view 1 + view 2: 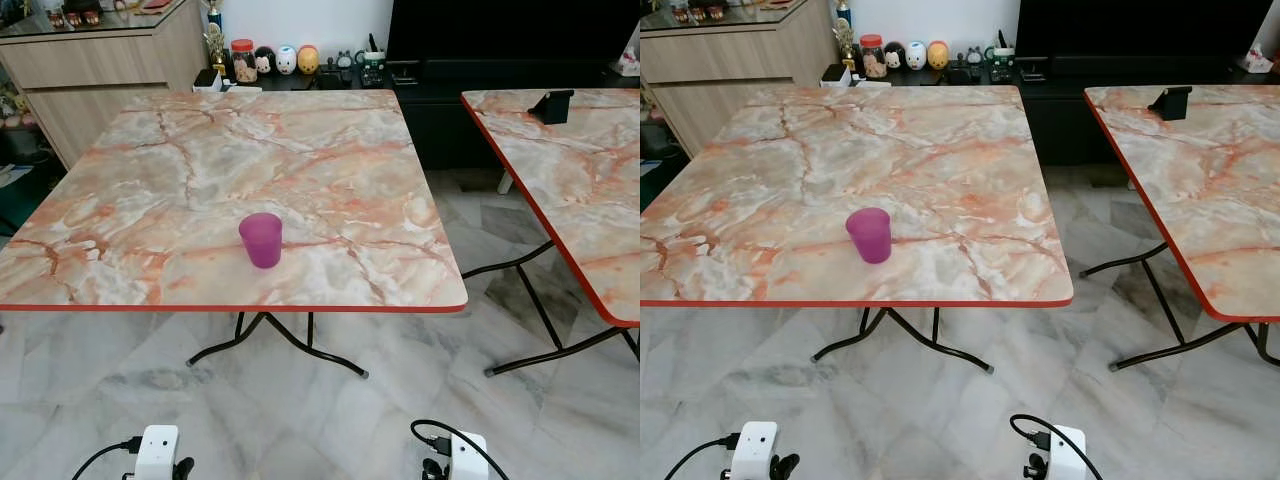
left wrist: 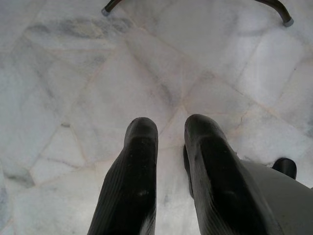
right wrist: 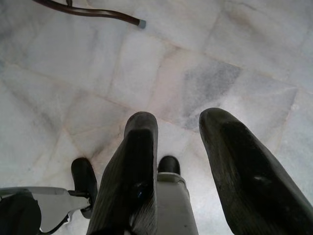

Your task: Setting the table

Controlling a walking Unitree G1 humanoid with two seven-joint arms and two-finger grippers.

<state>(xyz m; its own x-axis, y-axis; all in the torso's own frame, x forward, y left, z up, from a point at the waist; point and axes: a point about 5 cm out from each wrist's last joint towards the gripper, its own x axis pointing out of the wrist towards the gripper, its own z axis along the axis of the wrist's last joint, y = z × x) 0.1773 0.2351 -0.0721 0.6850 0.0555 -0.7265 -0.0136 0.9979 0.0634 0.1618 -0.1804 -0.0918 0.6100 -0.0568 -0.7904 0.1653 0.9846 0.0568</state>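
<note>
A purple cup (image 1: 261, 239) stands upright near the front edge of the marble-patterned table (image 1: 330, 160). The left gripper (image 2: 168, 142) and right gripper (image 3: 178, 142) hang low over the marble floor (image 1: 300, 420), fingers parted and empty.

Pale marble floor (image 1: 300, 420), wooden sideboard (image 1: 100, 60) (perhaps glass-topped) behind

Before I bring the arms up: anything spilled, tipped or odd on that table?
Nothing stands out. The purple cup stands upright near the front edge of the marble-pattern table, no spill around it. Both tools hang low over the floor, left tool and right tool open and empty.
</note>
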